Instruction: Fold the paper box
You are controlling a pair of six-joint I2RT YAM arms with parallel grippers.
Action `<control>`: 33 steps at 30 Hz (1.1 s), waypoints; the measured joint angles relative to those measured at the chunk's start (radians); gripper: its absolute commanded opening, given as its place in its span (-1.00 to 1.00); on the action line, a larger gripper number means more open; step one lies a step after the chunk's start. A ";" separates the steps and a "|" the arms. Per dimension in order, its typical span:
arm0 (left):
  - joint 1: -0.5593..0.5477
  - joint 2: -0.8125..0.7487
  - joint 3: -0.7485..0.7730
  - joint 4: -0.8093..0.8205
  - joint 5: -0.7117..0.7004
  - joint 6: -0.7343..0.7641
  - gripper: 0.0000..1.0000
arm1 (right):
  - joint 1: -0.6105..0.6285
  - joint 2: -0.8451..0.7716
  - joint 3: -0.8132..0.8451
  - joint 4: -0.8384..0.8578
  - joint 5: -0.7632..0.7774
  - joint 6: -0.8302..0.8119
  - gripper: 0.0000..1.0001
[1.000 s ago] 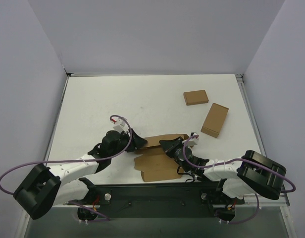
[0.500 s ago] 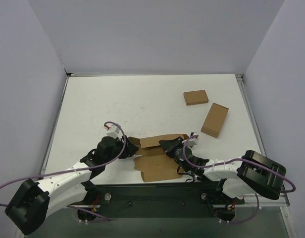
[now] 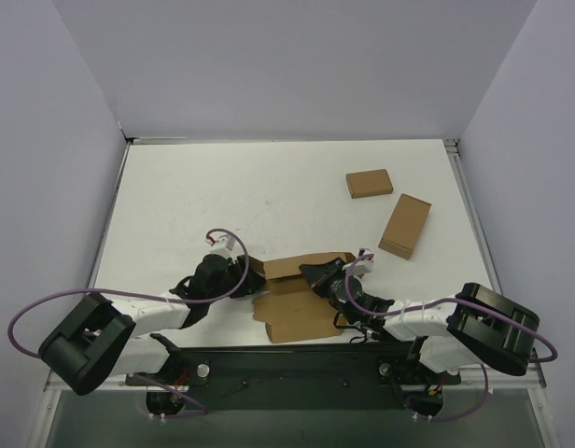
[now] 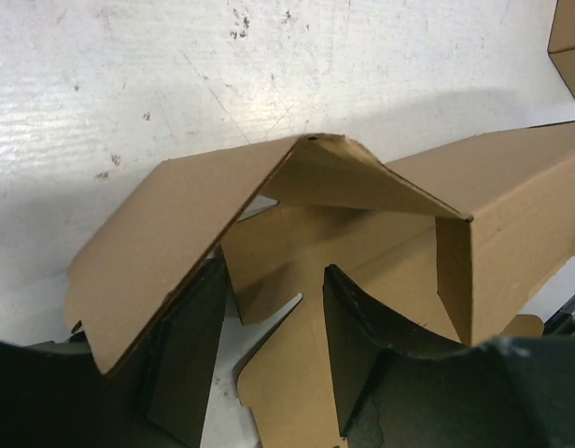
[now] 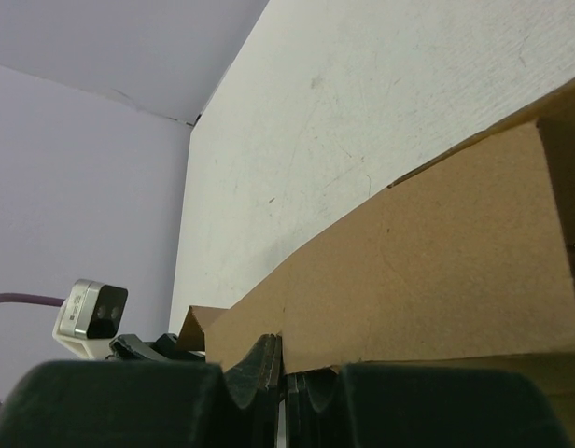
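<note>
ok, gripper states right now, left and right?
Left gripper: open, nothing clamped; a flap of the half-folded brown cardboard box lies over one finger.
Right gripper: closed, pinching that box's raised wall.

White-and-black arms [image 3: 152,317], purple cables [image 3: 54,296]

Plain brown paper box [image 3: 297,303], half-formed, is lying at the table's near middle. Its base panel [image 3: 301,319] is resting flat, its left edge notched. The long rear wall [image 4: 511,205] is standing up. The left end flap [image 4: 166,243] is tilting inward and meeting that wall at a peaked corner, possibly untucked.
</note>
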 measured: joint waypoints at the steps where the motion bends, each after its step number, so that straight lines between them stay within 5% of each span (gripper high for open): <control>1: 0.000 0.021 0.003 0.026 0.008 0.000 0.04 | 0.000 0.000 0.000 0.000 0.000 0.000 -1.00; 23: -0.102 0.042 0.004 0.124 -0.004 0.027 -0.05 | 0.001 0.002 0.001 0.000 -0.001 -0.011 -1.00; 33: -0.103 0.163 0.004 0.294 0.030 0.054 -0.07 | -0.003 0.007 0.001 -0.001 0.028 -0.014 -1.00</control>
